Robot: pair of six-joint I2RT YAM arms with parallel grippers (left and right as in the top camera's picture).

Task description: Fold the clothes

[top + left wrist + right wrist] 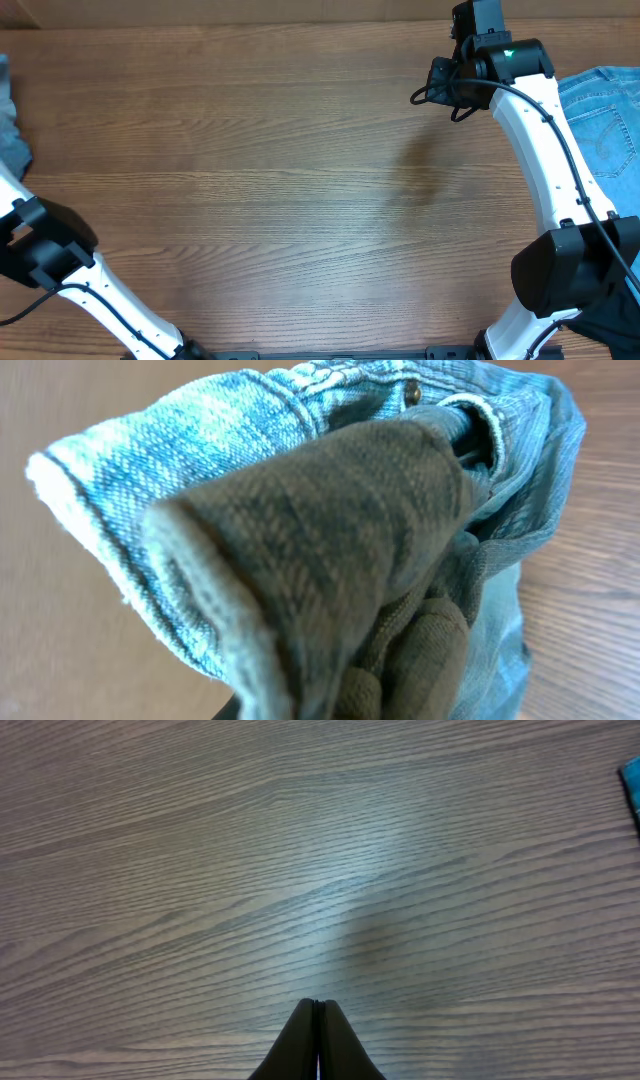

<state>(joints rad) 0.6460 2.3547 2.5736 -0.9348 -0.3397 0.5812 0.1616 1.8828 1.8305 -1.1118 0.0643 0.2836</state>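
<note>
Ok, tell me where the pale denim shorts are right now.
The shorts fill the left wrist view, bunched up against the left claw. Overhead shows only a scrap of that denim at the table's far left edge, opposite the other jeans at the right edge.

We see a brown wood-grain table (280, 190); medium-blue jeans (605, 115) lie on it just right of the right gripper (437, 92), at the edge.

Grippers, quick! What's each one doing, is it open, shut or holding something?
Left gripper: shut on the pale denim shorts, which fill its wrist view; its fingers are hidden by the cloth.
Right gripper: shut, fingers pressed together, holding nothing, over the bare table.
</note>
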